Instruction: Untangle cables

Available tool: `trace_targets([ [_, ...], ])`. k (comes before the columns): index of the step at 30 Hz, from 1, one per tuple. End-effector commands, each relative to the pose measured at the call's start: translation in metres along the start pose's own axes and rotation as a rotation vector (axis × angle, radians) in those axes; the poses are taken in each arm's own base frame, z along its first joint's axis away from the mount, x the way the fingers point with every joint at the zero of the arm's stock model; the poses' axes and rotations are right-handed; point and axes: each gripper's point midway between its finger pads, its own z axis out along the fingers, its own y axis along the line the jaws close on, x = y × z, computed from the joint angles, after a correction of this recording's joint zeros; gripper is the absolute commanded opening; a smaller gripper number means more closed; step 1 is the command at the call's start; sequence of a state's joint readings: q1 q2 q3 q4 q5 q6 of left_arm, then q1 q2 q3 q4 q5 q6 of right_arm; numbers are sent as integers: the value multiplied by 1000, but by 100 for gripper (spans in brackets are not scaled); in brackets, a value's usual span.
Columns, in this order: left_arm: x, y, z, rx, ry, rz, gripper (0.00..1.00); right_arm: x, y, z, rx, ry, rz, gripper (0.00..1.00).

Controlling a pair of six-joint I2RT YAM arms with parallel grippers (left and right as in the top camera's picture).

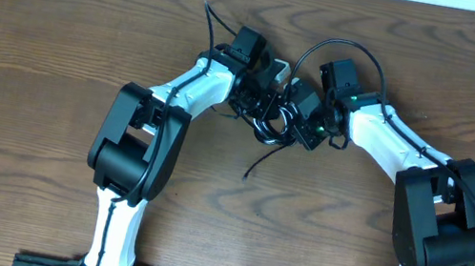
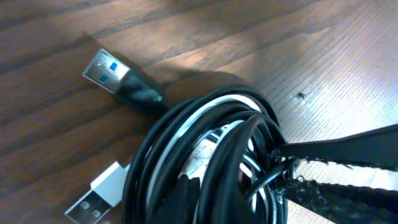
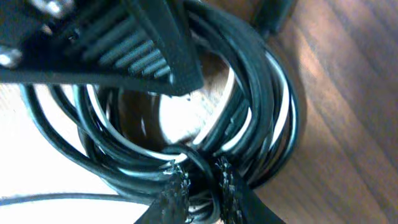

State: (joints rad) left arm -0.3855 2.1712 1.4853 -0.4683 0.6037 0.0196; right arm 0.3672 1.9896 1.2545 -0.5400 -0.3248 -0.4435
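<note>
Both arms are meeting over the table (image 1: 49,44) w/ the cables (image 2: 205,143) between them.

L gripper (image 2: 285,169): jaws are sitting nearly together, apparently pinching a black strand at the coil's edge. Judged an anchoring grip, so the coil is not sliding.

R gripper (image 3: 200,182): jaws are standing narrowly apart w/ a black loop running between them. Judged clamped on it, prob. to draw one strand free against the opposing grip.

Cables: black and white cords are lying as one tight coil directly ahead of both sets of fingertips, resting on the wood. Black plug (image 2: 111,73) and white plug (image 2: 93,200) are lying loose beyond the coil, on the side away from R gripper. A free end (image 1: 257,163) is trailing off toward the arm bases.
</note>
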Motion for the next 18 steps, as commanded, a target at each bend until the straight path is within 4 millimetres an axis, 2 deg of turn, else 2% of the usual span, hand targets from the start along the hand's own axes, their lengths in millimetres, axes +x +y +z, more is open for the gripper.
trace_targets([
  [1, 12, 18, 11, -44, 37, -29, 17, 81, -7, 29, 82, 278, 38, 17],
  [3, 12, 18, 11, -44, 36, -29, 17, 81, -8, 29, 86, 277, 38, 15],
  [4, 12, 18, 11, -44, 36, -29, 17, 80, -8, 29, 86, 277, 38, 11],
  [5, 12, 18, 11, -44, 36, -29, 23, 80, -9, 29, 89, 275, 37, 1],
  [6, 12, 18, 11, -44, 37, -29, 26, 77, -11, 29, 98, 265, 53, 1],
  [7, 12, 18, 11, -44, 36, -30, 31, 74, -12, 28, 105, 254, 69, 1],
  [10, 12, 19, 10, -45, 35, -33, 60, 53, -18, 18, 134, 201, 124, 1],
  [11, 12, 20, 10, -45, 35, -34, 64, 46, -19, 14, 139, 190, 124, 1],
  [18, 12, 27, 5, -51, 33, -80, 67, 12, -23, -21, 171, 115, 169, 1],
])
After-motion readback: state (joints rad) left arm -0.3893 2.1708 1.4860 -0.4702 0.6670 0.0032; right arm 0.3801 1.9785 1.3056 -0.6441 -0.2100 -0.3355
